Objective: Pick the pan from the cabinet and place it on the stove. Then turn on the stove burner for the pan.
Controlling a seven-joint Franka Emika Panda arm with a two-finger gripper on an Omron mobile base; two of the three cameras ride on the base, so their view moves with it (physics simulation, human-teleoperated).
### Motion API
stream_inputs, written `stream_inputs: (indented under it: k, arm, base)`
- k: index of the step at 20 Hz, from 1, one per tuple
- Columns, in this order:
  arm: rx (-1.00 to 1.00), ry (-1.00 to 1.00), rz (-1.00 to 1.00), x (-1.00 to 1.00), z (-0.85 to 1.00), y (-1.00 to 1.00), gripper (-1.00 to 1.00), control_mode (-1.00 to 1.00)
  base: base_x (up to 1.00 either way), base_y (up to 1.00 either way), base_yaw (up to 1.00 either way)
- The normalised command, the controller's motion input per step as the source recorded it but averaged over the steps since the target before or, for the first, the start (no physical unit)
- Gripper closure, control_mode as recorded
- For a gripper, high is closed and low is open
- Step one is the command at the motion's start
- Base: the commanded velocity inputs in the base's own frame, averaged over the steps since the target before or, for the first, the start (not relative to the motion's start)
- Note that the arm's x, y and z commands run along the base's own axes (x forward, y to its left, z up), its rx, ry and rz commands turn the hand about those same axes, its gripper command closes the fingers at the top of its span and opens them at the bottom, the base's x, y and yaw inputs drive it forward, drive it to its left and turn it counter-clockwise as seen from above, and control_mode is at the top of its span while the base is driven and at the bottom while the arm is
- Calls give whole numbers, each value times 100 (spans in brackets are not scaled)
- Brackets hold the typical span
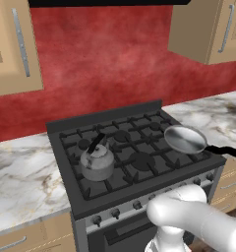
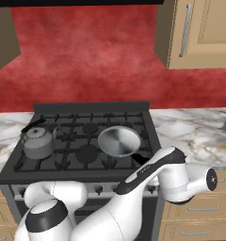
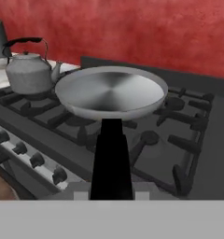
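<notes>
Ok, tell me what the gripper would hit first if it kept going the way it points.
The gripper holds the pan by its handle, so the pan leads. Beyond its far rim come the stove grates and back edge, probably before the red wall; depth is unclear.

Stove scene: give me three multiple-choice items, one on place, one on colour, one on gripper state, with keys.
1. Where is the pan over the stove?
A. over its right side
B. over its left side
C. on the counter

2. What colour is the wall behind the stove?
A. white
B. red
C. blue

3. What are the fingers doing?
A. spread wide apart
B. closed on the kettle
C. closed on the pan's handle

Answers: 1 A, the kettle sits on the left grates and the pan is over the right ones. 2 B, the wall is red. 3 C, the black handle runs down between the fingers in the hand view.
</notes>
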Motion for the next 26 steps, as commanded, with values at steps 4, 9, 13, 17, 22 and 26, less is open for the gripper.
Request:
stream_inputs:
  k: [4, 9, 13, 17, 22, 26]
  arm:
    - [-11, 0, 0, 12, -23, -5, 100, -100]
    - [-8, 0, 0, 22, -29, -10, 100, -100]
    - [-6, 0, 0, 26, -20, -17, 100, -100]
    - [-3, 0, 0, 27, -16, -19, 100, -100]
    - [-2, 0, 0, 25, -13, -14, 100, -100]
    - [-3, 2, 0, 23, -19, -4, 100, -100]
  base:
    - [0, 0, 0]
    - [0, 0, 0]
    - [0, 0, 0]
    - [0, 0, 0]
    - [0, 0, 0]
    - [0, 0, 0]
